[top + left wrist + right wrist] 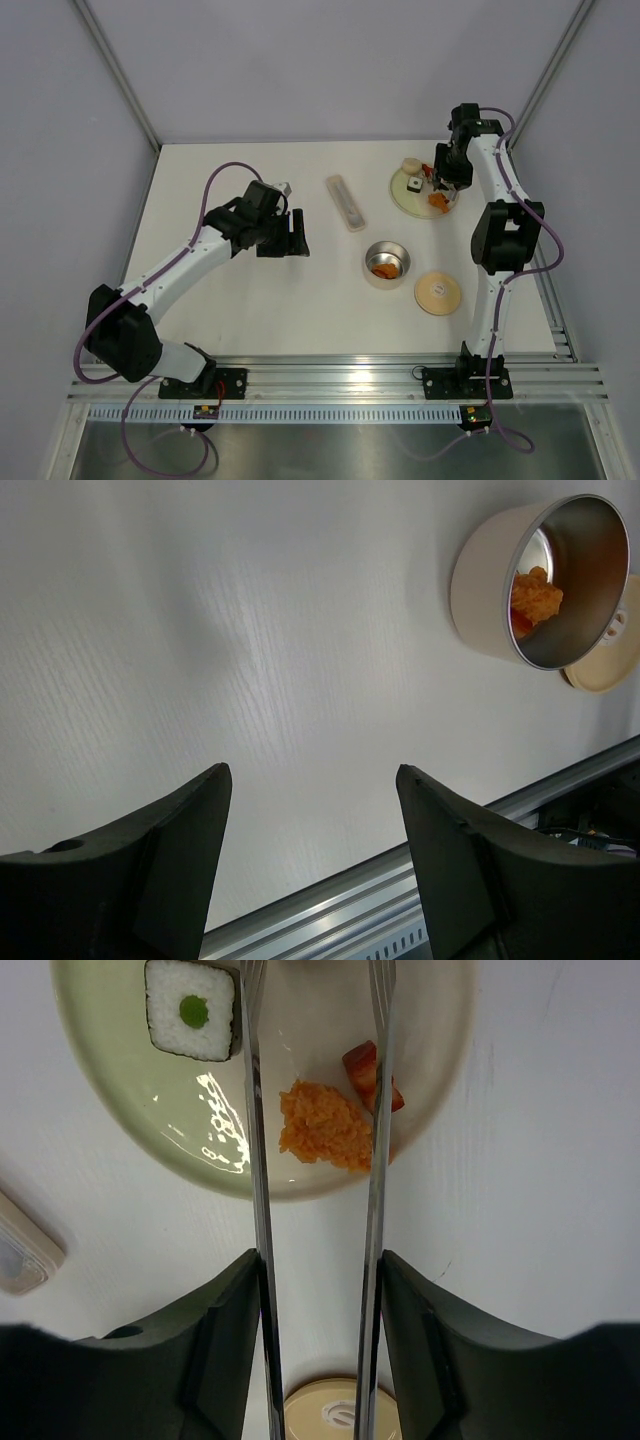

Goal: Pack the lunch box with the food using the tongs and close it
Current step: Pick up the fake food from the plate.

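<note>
Right wrist view: my right jaws clamp the tongs [256, 1160], whose parted arms flank an orange food piece [322, 1125] on the plate [130, 1110], my left jaws gape empty well left of the plate, and the lunch box [385, 283] sits open just nearside of it.

The plate [120, 1110] is pale yellow-green, the sushi piece [192, 1010] white with black edge and green dot, the tongs [258, 1160] silver, the lunch box [485, 590] cream.

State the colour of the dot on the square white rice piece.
The square white rice piece has a green dot; right wrist view shows it best.
</note>
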You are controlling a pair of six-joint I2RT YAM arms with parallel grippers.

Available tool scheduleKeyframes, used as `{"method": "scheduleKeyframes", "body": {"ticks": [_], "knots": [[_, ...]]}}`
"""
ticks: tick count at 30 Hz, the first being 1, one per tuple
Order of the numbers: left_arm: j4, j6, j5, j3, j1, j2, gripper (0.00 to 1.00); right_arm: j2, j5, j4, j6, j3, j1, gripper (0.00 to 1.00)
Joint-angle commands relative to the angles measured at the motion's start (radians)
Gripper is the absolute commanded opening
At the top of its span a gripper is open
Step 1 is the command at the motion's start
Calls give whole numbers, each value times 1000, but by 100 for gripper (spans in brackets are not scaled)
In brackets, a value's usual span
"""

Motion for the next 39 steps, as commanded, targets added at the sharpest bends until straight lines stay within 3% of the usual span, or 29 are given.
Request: {"method": "scheduleKeyframes", "body": {"ticks": [1,26,39], "knots": [[20,10,-5,33,5,5,71,9,-26,-6,-38,43,-1,56],[14,8,-7,28,5,-15,71,89,-66,4,-96,83,-2,59],[19,5,1,22,6,-21,71,21,-80,24,-98,25,-2,43]]}}
